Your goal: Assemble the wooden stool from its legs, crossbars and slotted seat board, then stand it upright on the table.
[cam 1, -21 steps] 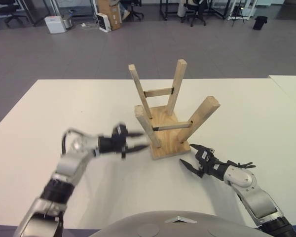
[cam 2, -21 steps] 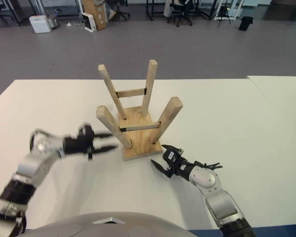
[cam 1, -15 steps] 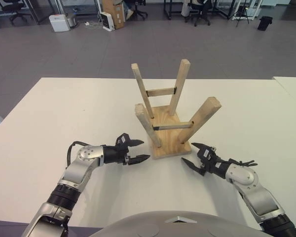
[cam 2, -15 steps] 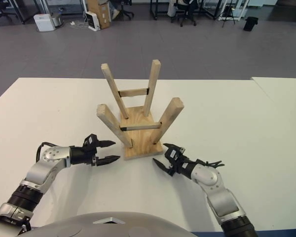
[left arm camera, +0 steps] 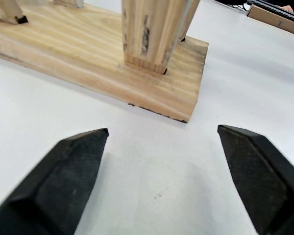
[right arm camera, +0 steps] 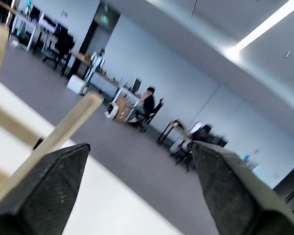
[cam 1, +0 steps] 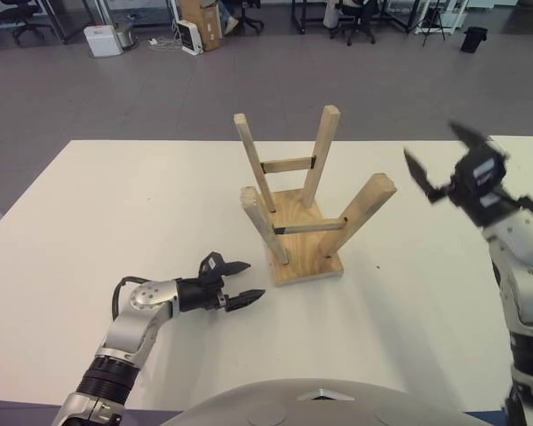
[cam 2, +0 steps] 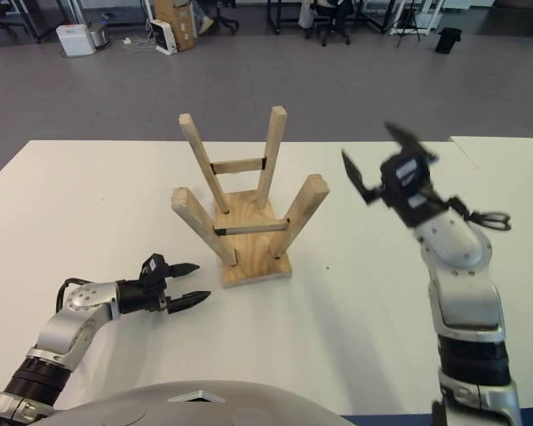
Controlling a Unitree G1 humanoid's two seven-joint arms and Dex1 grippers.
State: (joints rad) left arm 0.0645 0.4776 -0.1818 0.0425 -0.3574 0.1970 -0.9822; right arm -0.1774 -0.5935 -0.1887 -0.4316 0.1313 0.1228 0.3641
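While the stool (cam 1: 302, 209) stands upside down on the white table (cam 1: 115, 204), its seat board (cam 1: 309, 262) lies flat and its four legs (cam 1: 265, 226) point upward, joined by two crossbars (cam 1: 287, 165). The left arm's fingers (left arm camera: 63, 171) are spread open low over the table. Just ahead of them is the board's near corner, with a strip of bare table between, and one leg rises from that corner directly beyond the gap. The right arm's fingers (right arm camera: 230, 196) are also spread apart and hold nothing. They are raised in the air well clear of the table, with the thick outer leg (cam 1: 366, 202) slanting up toward them from the stool's side. A second table (cam 1: 524, 146) adjoins behind them. Across the grey floor (cam 1: 160, 98) beyond the fingers stand office chairs (cam 1: 355, 18) and a cardboard box (cam 1: 202, 16).
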